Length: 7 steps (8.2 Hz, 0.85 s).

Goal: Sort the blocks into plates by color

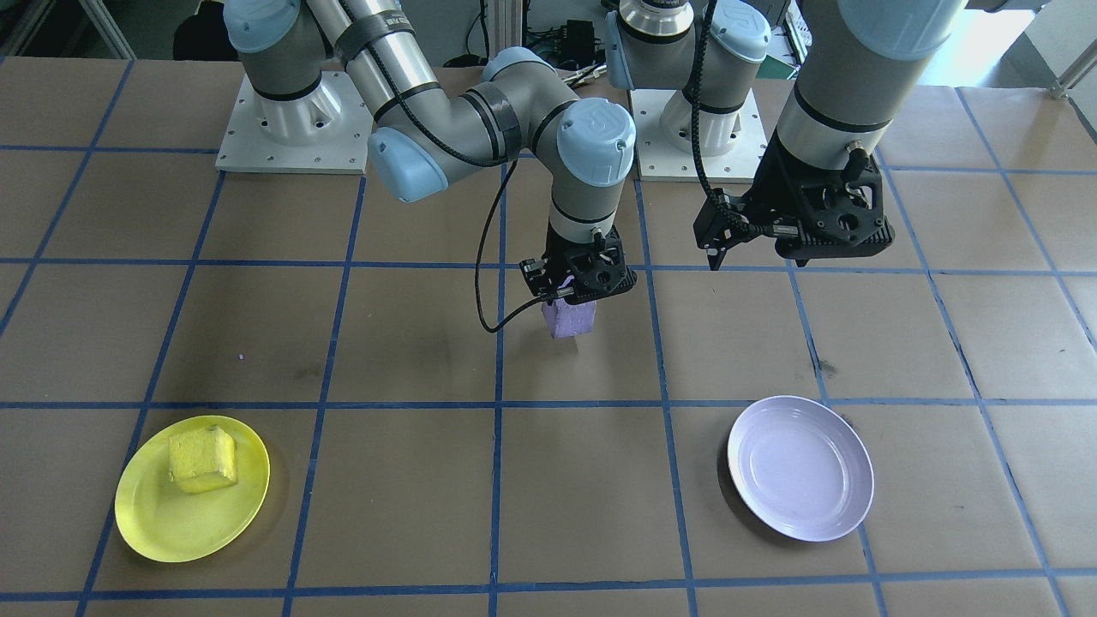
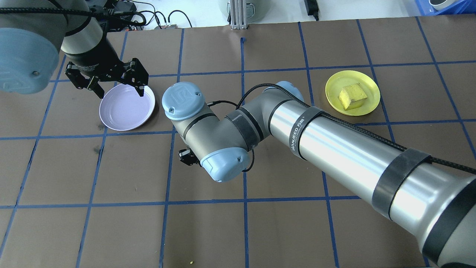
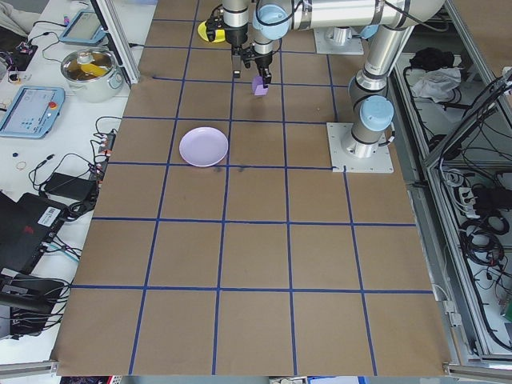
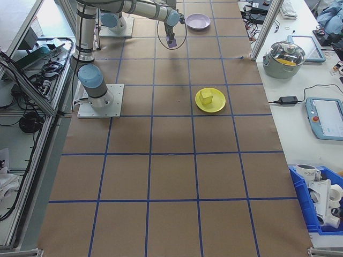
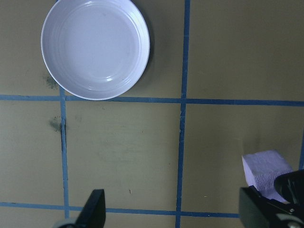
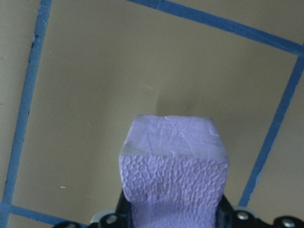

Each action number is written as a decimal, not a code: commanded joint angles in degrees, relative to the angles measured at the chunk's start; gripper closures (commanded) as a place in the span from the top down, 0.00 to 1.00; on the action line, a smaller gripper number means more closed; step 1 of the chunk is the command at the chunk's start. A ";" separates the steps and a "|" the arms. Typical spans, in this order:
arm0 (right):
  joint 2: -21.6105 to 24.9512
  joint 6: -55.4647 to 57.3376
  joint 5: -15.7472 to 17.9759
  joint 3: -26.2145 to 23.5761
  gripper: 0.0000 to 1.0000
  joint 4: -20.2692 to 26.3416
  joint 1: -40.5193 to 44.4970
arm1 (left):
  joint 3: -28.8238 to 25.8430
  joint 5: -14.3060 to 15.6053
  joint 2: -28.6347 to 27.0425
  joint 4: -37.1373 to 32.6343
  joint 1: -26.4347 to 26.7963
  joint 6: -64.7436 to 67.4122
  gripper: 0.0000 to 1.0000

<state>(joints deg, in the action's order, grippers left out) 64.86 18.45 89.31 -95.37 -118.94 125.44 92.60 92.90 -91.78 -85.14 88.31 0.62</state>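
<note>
The light purple block (image 1: 568, 319) hangs in my right gripper (image 1: 571, 299), which is shut on its upper part; it is held near the table's middle, at or just above the surface. The right wrist view shows that purple block (image 6: 173, 166) filling the space between the jaws. My left gripper (image 1: 758, 248) hovers open and holds nothing, near the robot-side edge of the lavender plate (image 2: 126, 108). That plate (image 5: 95, 47) has nothing in it. The yellow block (image 1: 203, 458) lies in the yellow plate (image 1: 154, 531) on the robot's right.
Brown paper with a blue tape grid (image 1: 497, 403) covers the table. Both arm base plates (image 1: 291, 128) stand at the robot side. My right arm's wrist (image 2: 208, 137) hides most of its gripper from overhead. A pot (image 4: 286, 56) and teach pendants sit beyond the table's far edge.
</note>
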 commanded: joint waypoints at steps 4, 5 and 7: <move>7.00 -1.48 5.26 1.06 1.00 8.50 -6.41 | -0.05 -0.43 -0.50 -0.12 -0.07 0.96 1.00; 10.60 -2.87 5.61 1.15 1.00 13.77 -10.44 | 0.04 -0.87 -0.15 -0.11 0.37 1.14 1.00; 17.37 -11.46 5.62 1.32 1.00 23.80 -19.06 | 0.22 -5.84 -1.64 -0.46 2.73 5.68 1.00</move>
<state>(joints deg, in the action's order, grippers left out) 75.97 13.76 94.73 -94.22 -103.91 113.98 92.63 91.70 -92.53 -85.33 88.95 2.37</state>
